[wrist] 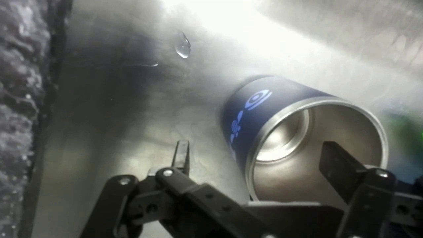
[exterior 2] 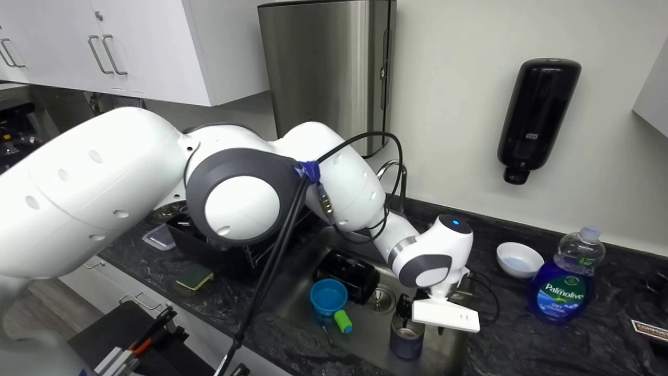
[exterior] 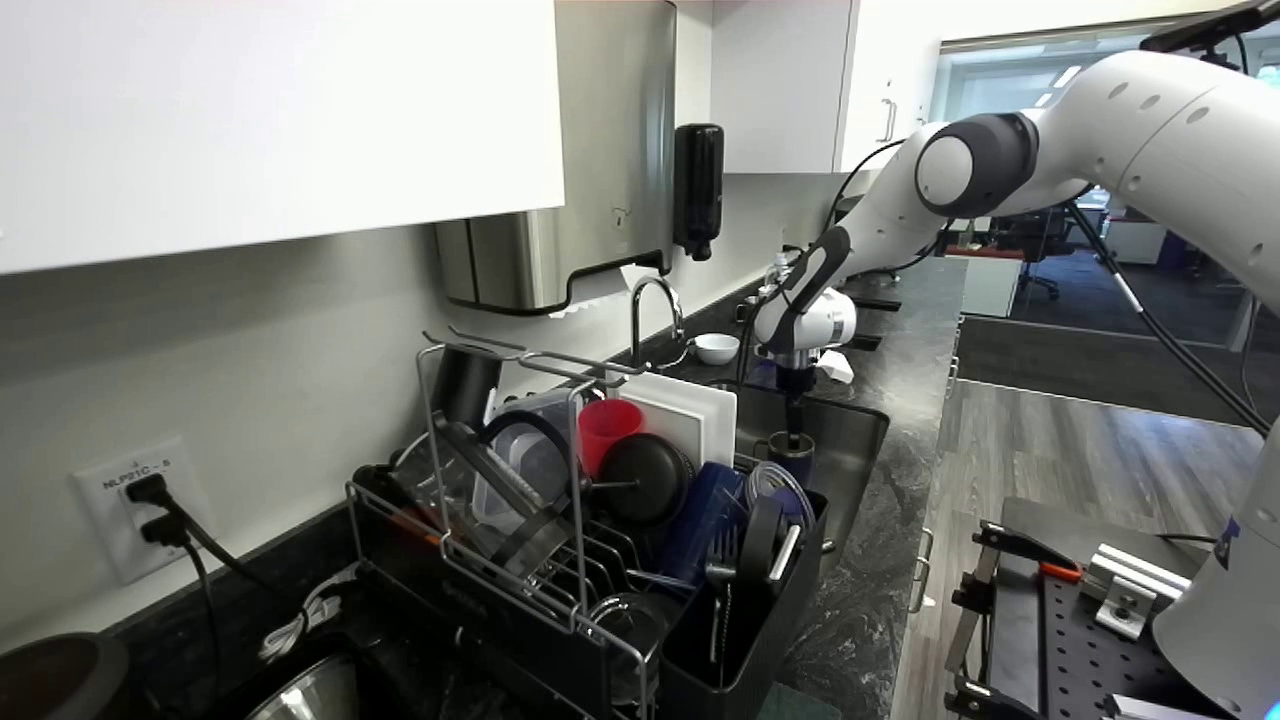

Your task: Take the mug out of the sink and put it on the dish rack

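While a bottle (exterior 2: 561,295) reads "Palmolive", a partly visible sign (exterior 2: 649,330) shows "COMPOS" and a wall outlet (exterior: 110,530) has a label starting "NLP". The navy mug (wrist: 307,148) stands upright in the sink (wrist: 185,109), with lighter blue marks on its side and a shiny bare-metal rim and inside. The fingers (wrist: 340,167) are spread wide apart, 1 over or inside the mug's mouth, 1 beside it.

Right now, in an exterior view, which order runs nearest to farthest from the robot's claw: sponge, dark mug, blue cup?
1. Dark mug: in the sink, at the gripper.
2. Blue cup: in the sink, left of the mug.
3. Sponge: farther left, on the counter.
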### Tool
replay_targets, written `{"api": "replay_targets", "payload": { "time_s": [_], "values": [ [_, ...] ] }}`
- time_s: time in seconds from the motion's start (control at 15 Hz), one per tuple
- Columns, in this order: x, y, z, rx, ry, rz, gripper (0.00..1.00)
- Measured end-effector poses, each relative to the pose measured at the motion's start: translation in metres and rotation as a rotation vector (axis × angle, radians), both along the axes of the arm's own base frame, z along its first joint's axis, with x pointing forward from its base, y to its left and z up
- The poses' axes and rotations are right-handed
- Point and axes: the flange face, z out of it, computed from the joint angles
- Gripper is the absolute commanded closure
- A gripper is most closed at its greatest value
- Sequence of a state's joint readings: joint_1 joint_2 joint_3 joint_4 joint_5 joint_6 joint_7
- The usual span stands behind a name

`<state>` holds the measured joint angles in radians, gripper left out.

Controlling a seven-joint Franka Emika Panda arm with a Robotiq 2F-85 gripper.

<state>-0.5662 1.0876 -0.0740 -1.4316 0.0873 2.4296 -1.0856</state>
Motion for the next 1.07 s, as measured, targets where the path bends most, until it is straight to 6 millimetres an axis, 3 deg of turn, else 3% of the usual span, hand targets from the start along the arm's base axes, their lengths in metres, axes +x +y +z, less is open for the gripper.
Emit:
{"api": "replay_targets", "payload": {
  "time_s": [0.2,0.33,1.0,1.07],
  "values": [
    [0.0002,0.0008,-0.004,-0.008,-0.008,0.004,0.0],
    [0.0002,0.0007,-0.0062,-0.013,-0.014,0.004,0.28],
    [0.0009,0.0011,-0.0113,-0.029,-0.032,0.008,0.97],
    [0.0011,0.0014,-0.0114,-0.029,-0.033,0.008,1.0]
  ]
}}
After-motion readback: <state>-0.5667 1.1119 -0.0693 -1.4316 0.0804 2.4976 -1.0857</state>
